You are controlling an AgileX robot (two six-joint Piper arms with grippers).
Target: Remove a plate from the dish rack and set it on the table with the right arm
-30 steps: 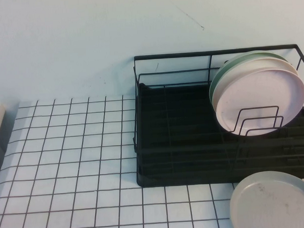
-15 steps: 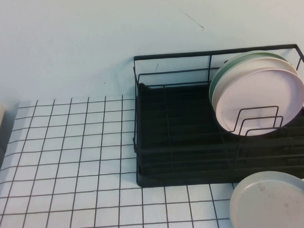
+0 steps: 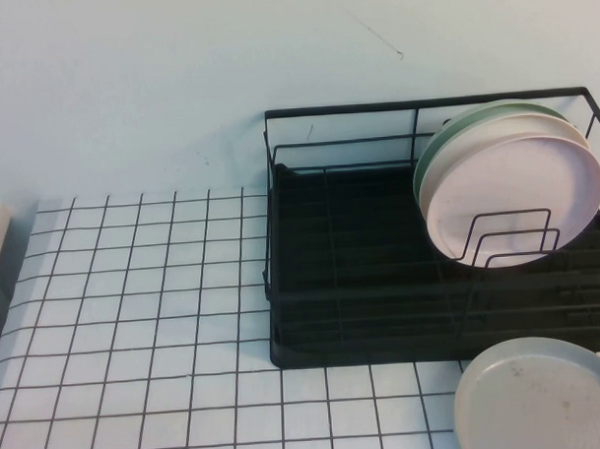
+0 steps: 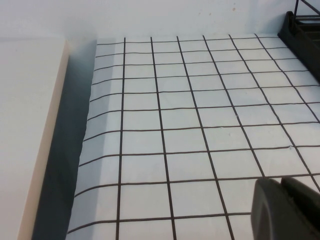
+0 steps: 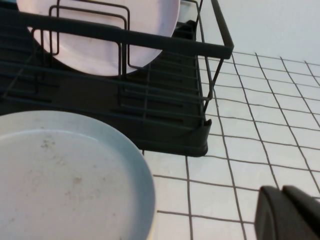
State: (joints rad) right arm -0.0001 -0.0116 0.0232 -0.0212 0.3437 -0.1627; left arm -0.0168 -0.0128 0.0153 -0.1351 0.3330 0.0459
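The pale grey-blue plate (image 3: 543,398) lies flat on the white gridded table (image 3: 135,289), just in front of the black wire dish rack (image 3: 414,104) at the near right. In the right wrist view the plate (image 5: 65,175) sits in front of the rack (image 5: 165,135). My right gripper (image 5: 282,191) is shut and empty, off the plate to its side above bare table (image 5: 260,140). My left gripper (image 4: 281,183) is shut and empty over the table (image 4: 200,100), far from the rack. Neither arm shows in the high view.
A pink plate (image 3: 516,192) stands upright in the rack's wire loops with a pale green plate (image 3: 443,146) behind it. The pink plate also shows in the right wrist view (image 5: 150,20). A beige block (image 4: 30,125) lies past the table's left edge.
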